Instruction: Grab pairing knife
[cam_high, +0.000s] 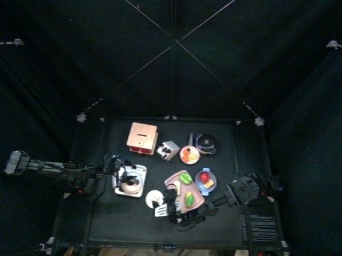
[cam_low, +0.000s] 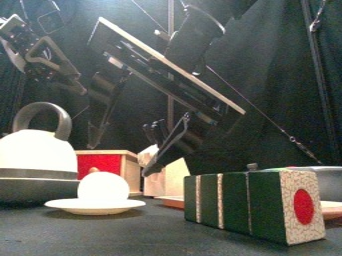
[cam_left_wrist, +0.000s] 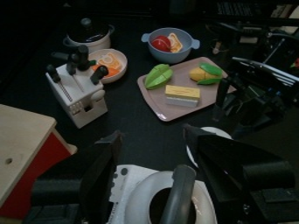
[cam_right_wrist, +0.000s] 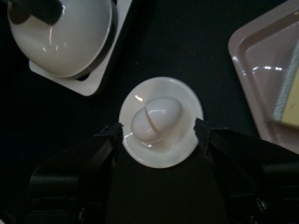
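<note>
A white knife block (cam_left_wrist: 76, 94) stands near the table's middle, with several black knife handles (cam_left_wrist: 77, 61) sticking out of it. I cannot tell which handle is the pairing knife. In the top view the knife block (cam_high: 166, 150) sits beside an orange bowl (cam_high: 190, 154). My left gripper (cam_left_wrist: 155, 144) hangs open above the white kettle (cam_left_wrist: 163, 197), well short of the block. Over a white saucer (cam_right_wrist: 158, 122) carrying a white dome, my right gripper (cam_right_wrist: 160, 137) stands open, a jaw on each side. Neither gripper holds anything.
Around the block are a black pot (cam_left_wrist: 87, 35), a fruit bowl (cam_left_wrist: 170, 41) and a pink tray (cam_left_wrist: 158, 94) of food. A wooden box (cam_high: 140, 134) stands at the back left. At the front edge is a striped box (cam_low: 261, 205). The right arm (cam_left_wrist: 260, 83) reaches in past the tray.
</note>
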